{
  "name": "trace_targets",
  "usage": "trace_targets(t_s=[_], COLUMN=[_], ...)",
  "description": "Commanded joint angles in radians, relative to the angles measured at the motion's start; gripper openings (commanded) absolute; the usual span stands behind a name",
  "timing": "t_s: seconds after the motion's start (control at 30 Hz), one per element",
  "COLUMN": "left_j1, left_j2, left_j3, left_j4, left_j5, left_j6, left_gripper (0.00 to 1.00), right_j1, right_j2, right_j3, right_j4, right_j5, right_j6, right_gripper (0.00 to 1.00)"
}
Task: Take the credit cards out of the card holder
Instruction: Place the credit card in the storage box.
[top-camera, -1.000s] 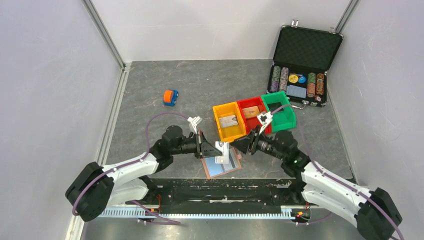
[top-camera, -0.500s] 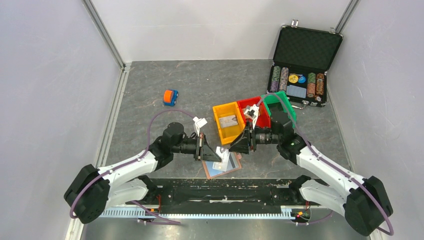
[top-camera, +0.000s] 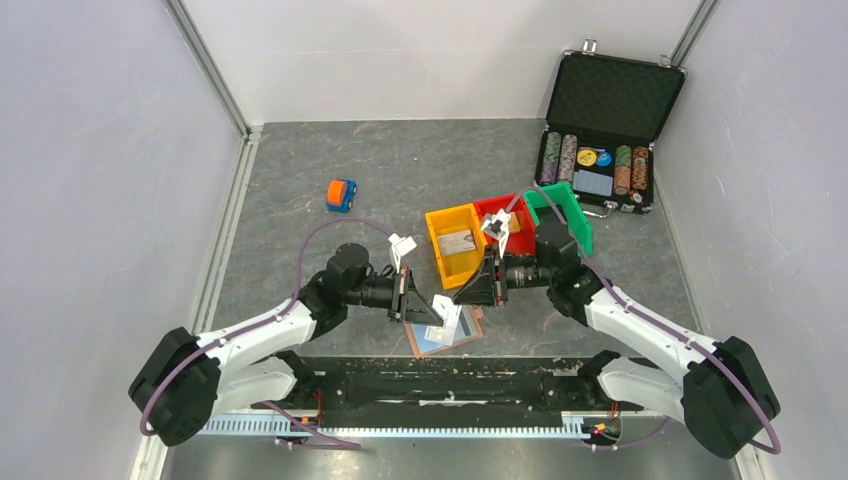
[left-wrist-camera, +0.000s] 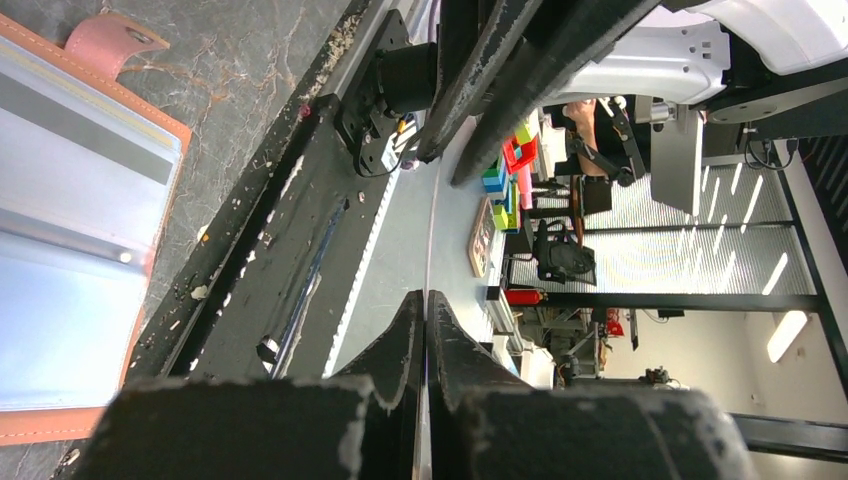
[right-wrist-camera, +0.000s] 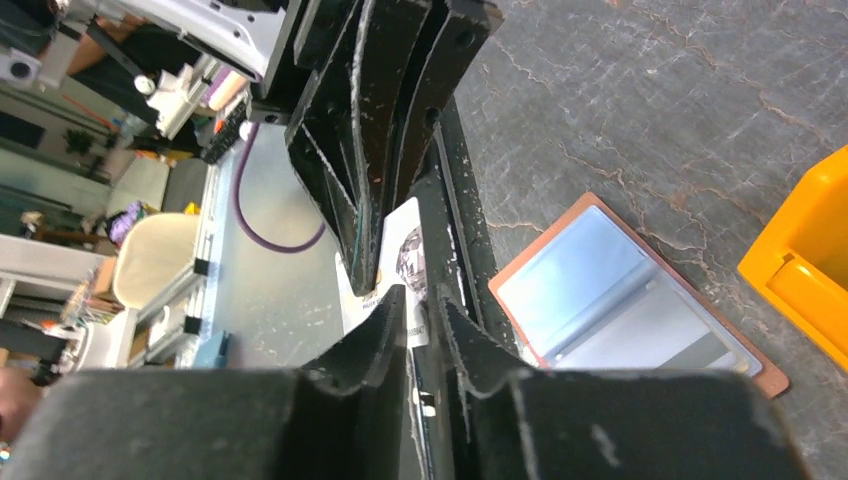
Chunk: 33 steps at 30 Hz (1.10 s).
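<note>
The card holder lies open on the table near the front edge, reddish-brown with pale blue-grey pockets; it also shows in the left wrist view and the right wrist view. My left gripper is shut on a white credit card and holds it above the holder. The card is edge-on in the left wrist view. My right gripper faces the left one, its jaws a narrow gap apart around the card's free edge.
A yellow bin and a red bin each hold a card; a green bin stands beside them. An open black chip case is at the back right. An orange and blue toy lies left of centre.
My right arm has shifted slightly beside the card held by my left gripper. The left gripper with the card has shifted slightly.
</note>
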Motion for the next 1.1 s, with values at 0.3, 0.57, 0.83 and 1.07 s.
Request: trace_targets(t_s=[0.3, 0.57, 0.83, 1.07], left_j1=[-0.005, -0.005, -0.005, -0.005], left_j2=[-0.002, -0.06, -0.139, -0.181], left_j3=[0.074, 0.18, 0.322, 0.416], left_j4=[-0.131, -0.425, -0.737, -0.915], left_j5=[-0.041, -0.181, -0.459, -0.695], left_j6=[0.111, 0.26, 0.42, 0.531], left_gripper=[0.25, 0.82, 1.0, 1.0], right_j1=[0.002, -0.022, -0.106, -0.19], right_j2=[-0.016, -0.045, -0.051, -0.035], right_j3=[-0.064, -0.047, -0.013, 0.017], right_j4=[0.143, 0.106, 0.053, 0.054], right_j5=[-0.027, 0.075, 0.194, 0.357], right_j6=[0.074, 0.089, 0.108, 0.166], right_gripper=[0.0, 0.0, 0.0, 0.0])
